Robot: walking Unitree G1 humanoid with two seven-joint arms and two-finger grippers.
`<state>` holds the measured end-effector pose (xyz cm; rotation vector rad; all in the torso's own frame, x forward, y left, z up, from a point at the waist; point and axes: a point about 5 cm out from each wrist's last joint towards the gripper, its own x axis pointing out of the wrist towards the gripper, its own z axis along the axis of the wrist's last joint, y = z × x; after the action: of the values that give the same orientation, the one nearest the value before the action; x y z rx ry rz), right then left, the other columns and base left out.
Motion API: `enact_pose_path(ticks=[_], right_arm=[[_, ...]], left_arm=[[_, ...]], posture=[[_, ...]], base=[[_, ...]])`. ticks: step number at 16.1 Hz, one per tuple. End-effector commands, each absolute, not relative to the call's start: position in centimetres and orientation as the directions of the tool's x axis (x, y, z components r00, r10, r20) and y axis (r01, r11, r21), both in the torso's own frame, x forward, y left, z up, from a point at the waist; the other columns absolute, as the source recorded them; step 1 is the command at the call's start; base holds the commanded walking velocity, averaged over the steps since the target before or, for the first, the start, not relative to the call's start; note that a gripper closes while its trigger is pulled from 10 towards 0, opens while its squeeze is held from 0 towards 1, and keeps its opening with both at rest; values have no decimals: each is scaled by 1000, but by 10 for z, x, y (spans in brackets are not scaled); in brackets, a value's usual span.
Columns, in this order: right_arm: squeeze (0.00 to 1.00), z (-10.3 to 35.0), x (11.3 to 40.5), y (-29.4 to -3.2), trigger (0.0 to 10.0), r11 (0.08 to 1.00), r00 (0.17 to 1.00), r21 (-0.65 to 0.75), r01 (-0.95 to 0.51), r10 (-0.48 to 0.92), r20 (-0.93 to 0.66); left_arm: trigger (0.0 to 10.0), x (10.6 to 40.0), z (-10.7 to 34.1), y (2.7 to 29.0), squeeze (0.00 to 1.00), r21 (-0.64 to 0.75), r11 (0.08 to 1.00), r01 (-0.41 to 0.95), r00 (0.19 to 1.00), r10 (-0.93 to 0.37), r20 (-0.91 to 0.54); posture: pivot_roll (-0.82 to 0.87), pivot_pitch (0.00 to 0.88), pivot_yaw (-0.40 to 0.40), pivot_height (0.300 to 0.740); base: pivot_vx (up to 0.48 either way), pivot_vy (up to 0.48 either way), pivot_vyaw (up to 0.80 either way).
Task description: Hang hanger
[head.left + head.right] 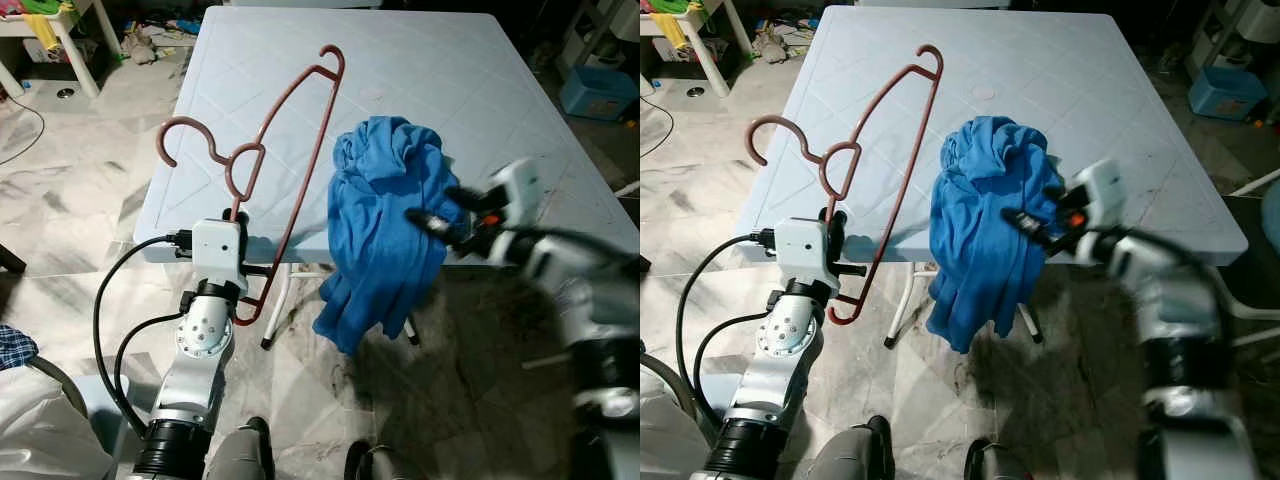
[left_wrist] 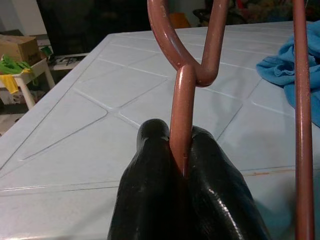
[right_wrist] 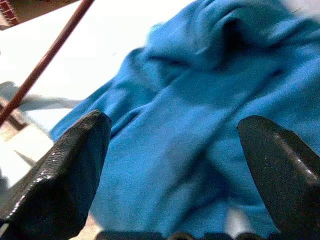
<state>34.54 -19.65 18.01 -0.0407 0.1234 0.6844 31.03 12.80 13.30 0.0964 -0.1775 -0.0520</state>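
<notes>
**Hanger gripped by one shoulder arm, shirt about to be taken**

Black fingers (image 2: 150,200) of the left pincer (image 2: 181,170) press together on the reddish-brown hanger (image 1: 290,150), pinching the near shoulder arm just below the loop where the hook springs from the frame. Gripping there probably keeps the frame from swinging freely: the hanger stands up and away from the wrist, tilted over the near edge of the pale blue table (image 1: 420,70), with its hook curling off to the robot's left and one long arm slanting up over the tabletop. The lower corner of the frame dips below the table edge, beside the left wrist housing.

To the right, the right pincer (image 3: 175,145) is spread wide, its two fingers framing the blue shirt (image 1: 385,210) from just in front. That open stance, aimed at the cloth, suggests the shirt is about to be seized so it can be fed onto the hanger. The right arm is blurred in the head views, so I cannot tell whether a fingertip already touches the fabric.

The shirt lies bunched at the near edge of the table, with much of it hanging over the rim toward the marble floor (image 1: 80,200), so its folds are within reach of the spread fingers. Hanger and shirt sit close, yet apart.
</notes>
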Motion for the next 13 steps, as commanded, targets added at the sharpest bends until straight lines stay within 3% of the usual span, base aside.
enact_pose_path(ticks=[1,2,3,4,7,9,11,13], right_arm=[[1000,176,344,-191,10000,780,773,-10,-626,619,-138],[1000,173,344,-180,10000,797,791,8,-604,601,-120],[765,167,345,-171,10000,819,814,-20,-574,568,-121],[0,162,347,-166,10000,841,836,-16,-540,534,-122],[0,155,355,-158,10000,921,930,-141,-363,351,-105],[0,150,356,-152,10000,921,951,-241,-306,284,-124],[0,138,355,-145,10000,917,945,-245,-315,279,-172],[0,126,354,-140,10000,941,940,-142,-306,275,-201]], left_arm=[[10000,311,133,125,0,102,993,53,982,-70,176],[10000,311,133,126,0,101,993,54,982,-72,177],[10000,311,132,126,0,100,994,54,982,-71,176],[10000,311,132,126,0,100,994,54,982,-71,176],[10000,310,132,126,0,101,994,53,982,-70,178],[10000,310,132,126,0,101,994,52,982,-70,178],[10000,310,132,126,0,101,993,53,981,-70,178],[10000,309,132,125,0,100,994,53,981,-70,179]], posture=[[60,138,-19,740],[60,141,-20,740],[60,140,-20,740],[60,140,-20,740],[67,144,-22,740],[69,145,-23,740],[69,146,-25,740],[70,148,-26,740]], base=[[0,0,0],[0,0,0],[0,0,0],[0,0,0],[0,0,0],[0,0,0],[0,0,0],[0,0,0]])
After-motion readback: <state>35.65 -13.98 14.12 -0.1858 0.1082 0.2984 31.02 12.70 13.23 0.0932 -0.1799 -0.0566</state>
